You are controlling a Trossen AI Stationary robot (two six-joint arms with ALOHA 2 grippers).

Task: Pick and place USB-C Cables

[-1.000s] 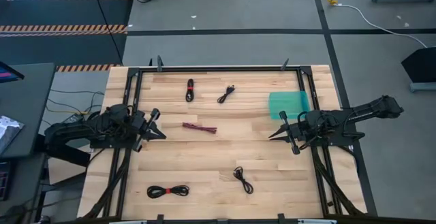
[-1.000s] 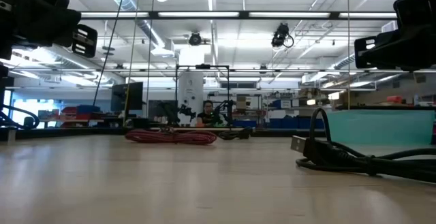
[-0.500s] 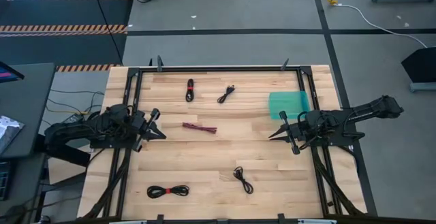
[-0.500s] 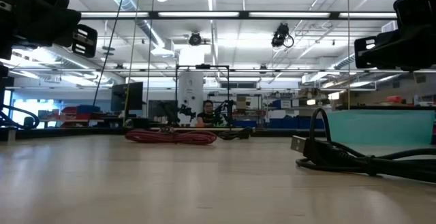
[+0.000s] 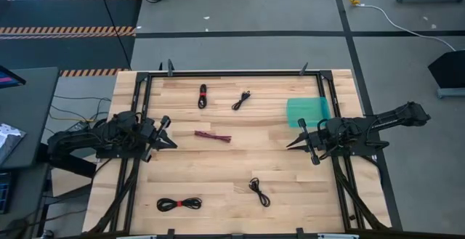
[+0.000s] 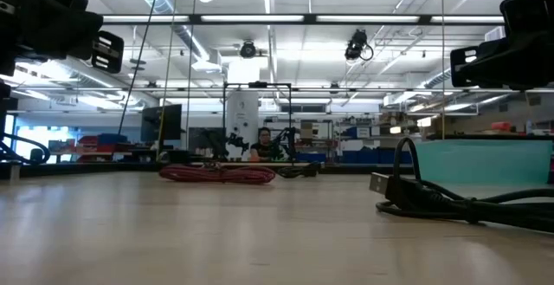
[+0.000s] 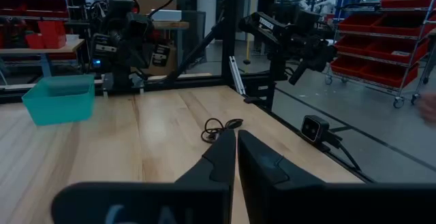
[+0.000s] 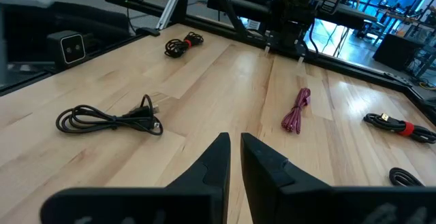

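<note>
Five USB-C cable bundles lie flat on the wooden table. A black one with a red tie (image 5: 203, 95) and a black one (image 5: 241, 99) lie near the far edge. The maroon one (image 5: 213, 136) (image 8: 297, 109) is in the middle. Another black one (image 5: 259, 191) (image 8: 109, 120) and a red-tied one (image 5: 179, 204) lie near the near edge. My left gripper (image 5: 173, 144) (image 7: 236, 149) hovers at the table's left side, shut and empty. My right gripper (image 5: 290, 146) (image 8: 235, 142) hovers at the right side, slightly open and empty. Both point toward the middle.
A teal bin (image 5: 307, 111) (image 7: 60, 98) stands at the far right of the table, just beyond my right arm. A black metal frame (image 5: 232, 73) runs along the table's edges. A person (image 6: 264, 142) sits far off in the room behind.
</note>
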